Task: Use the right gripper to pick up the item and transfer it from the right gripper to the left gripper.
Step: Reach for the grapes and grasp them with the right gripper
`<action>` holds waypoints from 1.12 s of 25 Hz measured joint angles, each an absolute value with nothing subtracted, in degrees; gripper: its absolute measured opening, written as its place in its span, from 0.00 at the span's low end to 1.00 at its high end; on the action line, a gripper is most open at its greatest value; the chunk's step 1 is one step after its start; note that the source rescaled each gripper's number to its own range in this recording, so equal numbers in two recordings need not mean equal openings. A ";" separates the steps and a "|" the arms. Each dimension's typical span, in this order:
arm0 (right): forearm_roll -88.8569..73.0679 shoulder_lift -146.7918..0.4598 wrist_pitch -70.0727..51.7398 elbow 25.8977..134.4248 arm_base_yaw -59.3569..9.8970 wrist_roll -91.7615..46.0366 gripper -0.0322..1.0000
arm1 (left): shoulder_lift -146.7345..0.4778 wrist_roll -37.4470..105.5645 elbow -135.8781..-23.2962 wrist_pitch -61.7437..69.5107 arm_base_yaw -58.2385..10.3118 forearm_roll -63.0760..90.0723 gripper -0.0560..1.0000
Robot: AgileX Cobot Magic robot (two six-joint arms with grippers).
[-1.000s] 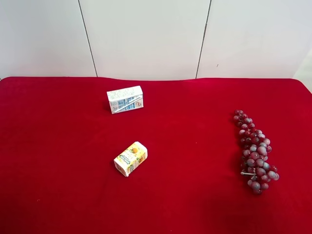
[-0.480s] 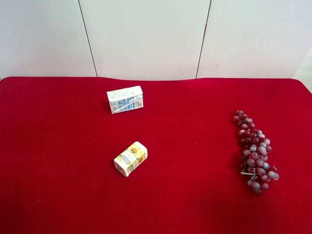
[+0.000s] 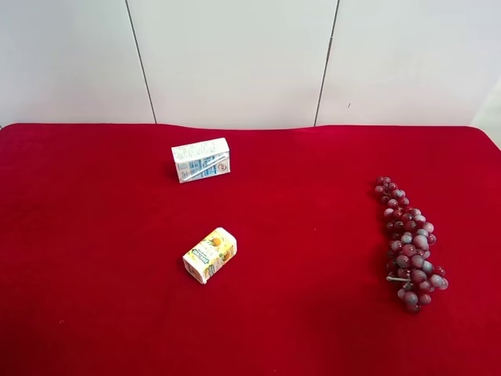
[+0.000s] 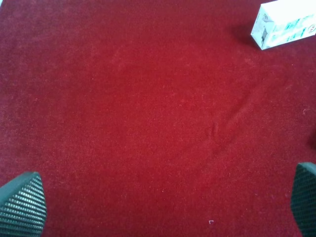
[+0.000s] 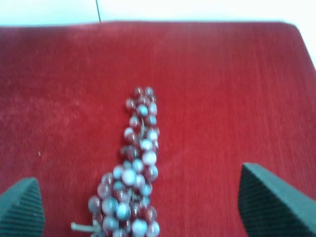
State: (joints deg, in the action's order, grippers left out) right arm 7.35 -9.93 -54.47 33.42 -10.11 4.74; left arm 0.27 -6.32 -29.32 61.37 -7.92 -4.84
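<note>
Right gripper slightly raised since earlier: the grapes [image 3: 410,244] lie untouched, right gripper [image 5: 148,205] and left gripper [image 4: 164,201] both spread wide.

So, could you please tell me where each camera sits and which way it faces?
Exterior high: up high, faces down over the red cloth toward the wall; no robot parts.
Right wrist: on the right arm, faces down at the grape bunch; open right tool fingertips show.
Left wrist: on the left arm, faces down at cloth and white-blue carton; open left tool fingertips show.
Shared: exterior high also shows that bunch and carton.
</note>
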 joint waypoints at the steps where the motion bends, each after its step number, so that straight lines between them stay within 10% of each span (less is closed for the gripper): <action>1: 7.35 -12.32 -53.43 34.39 -10.11 4.74 0.61 | 0.27 -6.32 -29.32 61.37 -7.92 -4.84 1.00; 9: 8.11 -31.79 -44.92 36.89 -10.11 4.15 0.97 | 0.27 -6.32 -29.32 61.37 -7.92 -4.84 1.00; 28: 4.80 -77.17 -34.49 37.53 -10.11 9.70 1.00 | 0.27 -6.32 -29.32 61.37 -7.92 -4.84 1.00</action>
